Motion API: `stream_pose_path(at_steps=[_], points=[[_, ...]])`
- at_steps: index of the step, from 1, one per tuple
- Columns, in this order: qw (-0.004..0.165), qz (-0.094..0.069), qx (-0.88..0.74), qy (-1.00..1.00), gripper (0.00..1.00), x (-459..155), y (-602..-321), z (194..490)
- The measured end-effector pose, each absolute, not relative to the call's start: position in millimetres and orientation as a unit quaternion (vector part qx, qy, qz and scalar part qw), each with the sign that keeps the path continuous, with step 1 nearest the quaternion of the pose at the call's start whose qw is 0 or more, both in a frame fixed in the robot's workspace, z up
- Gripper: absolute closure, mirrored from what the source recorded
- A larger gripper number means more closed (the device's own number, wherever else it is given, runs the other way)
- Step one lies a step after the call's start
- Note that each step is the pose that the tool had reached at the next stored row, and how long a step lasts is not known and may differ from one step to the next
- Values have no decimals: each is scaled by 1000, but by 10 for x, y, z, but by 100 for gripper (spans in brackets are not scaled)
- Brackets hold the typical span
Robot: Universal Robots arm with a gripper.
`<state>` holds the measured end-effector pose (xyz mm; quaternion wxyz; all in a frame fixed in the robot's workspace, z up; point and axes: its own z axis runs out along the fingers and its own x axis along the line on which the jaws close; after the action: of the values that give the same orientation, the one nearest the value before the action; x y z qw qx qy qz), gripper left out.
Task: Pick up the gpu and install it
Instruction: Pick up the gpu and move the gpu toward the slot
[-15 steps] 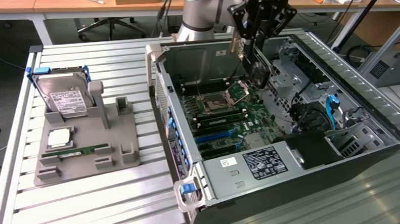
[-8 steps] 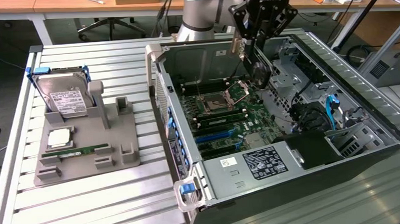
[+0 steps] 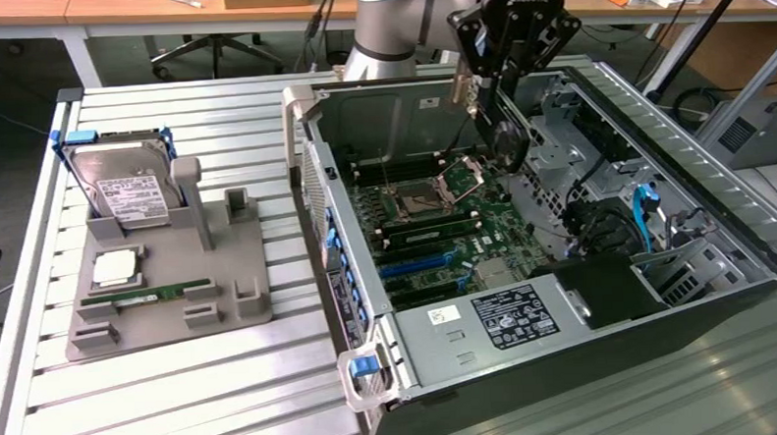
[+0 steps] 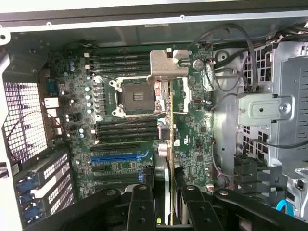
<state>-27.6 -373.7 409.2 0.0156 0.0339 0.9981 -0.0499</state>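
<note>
The gpu [image 3: 506, 132] is up in the air inside the open PC case [image 3: 320, 196], held on edge w/ its dark board hanging down and the silver bracket [image 3: 465, 82] on the side toward the case's back wall. In the wrist view the gpu [image 4: 166, 139] shows edge-on as a thin strip, w/ the bracket's bent tab nearest the far wall. The gripper [image 3: 492, 75] has it from above: jaws drawn partway in, one finger [image 4: 143, 204] on each face of the card, clamped on its upper edge.

Below the card lies the motherboard [image 3: 462, 236]. It hangs just beside the CPU socket [image 4: 132, 96], towards the drive-cage side. It isn't seated in the blue slot [image 4: 118, 156], which sits off to one side of its line. Can't tell if its lower edge touches anything.

At the near end of the case is the PSU [image 3: 511, 315] w/ its white label.

On the exterior view's left, well apart from the case, a grey fixture [image 3: 227, 288] sits on the slatted table [image 3: 187, 393], w/ a hard drive [image 3: 125, 190] propped upright, a CPU chip [image 3: 115, 269] lying flat and a green RAM stick [image 3: 143, 297] in its groove.
</note>
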Motion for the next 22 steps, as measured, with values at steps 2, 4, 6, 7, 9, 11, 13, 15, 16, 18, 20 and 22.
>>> stream_pose_path(at_steps=[2,4,6,7,9,11,13,15,16,18,20,22], points=[[16,-50,34,998,73,-271,-3737,4091],[16,-51,34,998,73,-265,-3737,4090],[16,-51,34,998,73,-257,-3737,4088],[16,-51,34,998,73,-253,-3737,4087],[16,-52,34,998,73,-247,-3737,4086],[16,-52,34,998,73,-242,-3737,4085],[16,-53,34,998,73,-235,-3737,4084],[16,-53,34,998,73,-231,-3737,4083],[16,-53,34,998,73,-229,-3737,4082],[16,-54,34,998,73,-224,-3737,4081],[16,-54,34,998,73,-220,-3737,4080],[16,-54,34,998,73,-215,-3737,4080]])
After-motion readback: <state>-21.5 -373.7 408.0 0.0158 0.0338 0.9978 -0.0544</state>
